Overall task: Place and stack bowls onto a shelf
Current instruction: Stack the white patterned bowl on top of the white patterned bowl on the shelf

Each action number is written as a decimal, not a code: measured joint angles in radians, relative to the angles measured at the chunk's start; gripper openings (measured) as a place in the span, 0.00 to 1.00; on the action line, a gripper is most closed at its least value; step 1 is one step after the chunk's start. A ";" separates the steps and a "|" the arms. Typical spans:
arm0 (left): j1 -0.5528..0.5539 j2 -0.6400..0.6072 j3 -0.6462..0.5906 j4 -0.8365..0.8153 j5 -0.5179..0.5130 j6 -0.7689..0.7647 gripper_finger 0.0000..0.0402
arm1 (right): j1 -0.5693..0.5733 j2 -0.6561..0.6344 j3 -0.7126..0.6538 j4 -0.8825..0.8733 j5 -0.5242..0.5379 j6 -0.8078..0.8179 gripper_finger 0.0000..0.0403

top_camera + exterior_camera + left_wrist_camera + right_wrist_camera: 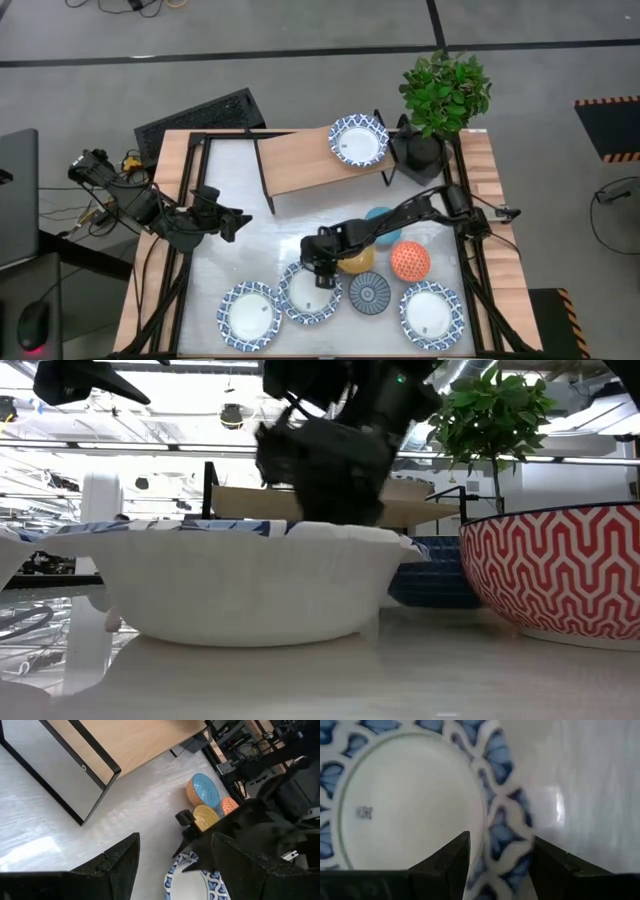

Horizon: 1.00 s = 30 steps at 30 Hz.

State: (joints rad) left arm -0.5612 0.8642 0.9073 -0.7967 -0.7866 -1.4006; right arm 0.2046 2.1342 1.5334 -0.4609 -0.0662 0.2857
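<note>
My right gripper [318, 272] sits low over a wide white bowl [309, 294], fingers apart straddling its blue rim, not clamped. Crowding it: yellow-orange bowl [356, 260], dark blue bowl [370, 293], another wide bowl [248, 314]. Shelf [305, 158] holds one wide bowl [358, 141]. Left gripper [236, 222] waits open, well apart.

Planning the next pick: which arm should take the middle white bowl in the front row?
Right. The right gripper is already over that white bowl, fingers open and straddling its blue rim in the right wrist view. The left gripper hangs open farther back, near the shelf, holding nothing.
</note>
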 joint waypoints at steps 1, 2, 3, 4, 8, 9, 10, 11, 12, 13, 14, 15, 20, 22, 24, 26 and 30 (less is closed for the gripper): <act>0.000 0.000 0.000 0.000 -0.002 0.000 0.58 | 0.005 0.000 0.013 -0.001 0.020 -0.015 0.49; 0.000 0.000 0.000 -0.001 -0.005 0.000 0.58 | 0.006 -0.004 0.024 -0.016 0.032 -0.028 0.48; 0.000 -0.001 0.000 -0.001 -0.007 0.000 0.58 | 0.004 -0.005 0.033 -0.029 0.041 -0.034 0.46; 0.000 0.000 0.000 -0.001 -0.007 0.000 0.58 | 0.001 -0.005 0.040 -0.034 0.046 -0.040 0.43; 0.000 0.000 0.000 -0.001 -0.010 0.002 0.58 | -0.011 -0.002 0.058 -0.064 0.045 -0.041 0.27; 0.000 0.000 0.000 -0.001 -0.010 0.003 0.58 | -0.013 -0.002 0.060 -0.052 0.044 -0.040 0.22; 0.000 0.000 0.000 -0.001 -0.010 0.004 0.58 | -0.016 -0.002 0.061 -0.050 0.044 -0.040 0.17; 0.000 0.000 0.000 -0.001 -0.011 0.004 0.58 | -0.020 -0.003 0.061 -0.056 0.042 -0.040 0.12; 0.000 0.000 0.000 -0.001 -0.011 0.004 0.58 | -0.024 -0.003 0.061 -0.059 0.038 -0.033 0.08; 0.000 0.000 0.000 -0.001 -0.011 0.004 0.58 | -0.024 -0.003 0.061 -0.057 0.038 -0.023 0.05; 0.000 0.000 0.000 -0.002 -0.011 0.004 0.58 | -0.024 -0.003 0.061 -0.058 0.036 -0.010 0.05; 0.000 0.000 0.000 -0.002 -0.011 0.004 0.58 | -0.025 -0.003 0.068 -0.068 0.034 0.003 0.05; 0.000 0.000 0.000 -0.002 -0.010 0.005 0.58 | -0.038 -0.015 0.145 -0.141 0.032 0.055 0.07; 0.000 0.000 0.000 -0.002 -0.011 0.005 0.58 | -0.049 -0.030 0.197 -0.225 0.008 0.101 0.06; 0.000 0.000 0.000 -0.002 -0.010 0.012 0.58 | -0.065 -0.039 0.262 -0.284 -0.027 0.156 0.05; 0.000 0.000 0.000 -0.002 -0.010 0.012 0.58 | -0.079 -0.067 0.315 -0.372 -0.034 0.195 0.05; 0.000 0.000 0.000 -0.002 -0.005 0.013 0.58 | -0.123 -0.145 0.353 -0.457 -0.018 0.263 0.05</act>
State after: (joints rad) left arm -0.5610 0.8642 0.9073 -0.7982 -0.7920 -1.3880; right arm 0.0814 1.9893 1.8867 -0.9174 -0.0841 0.5491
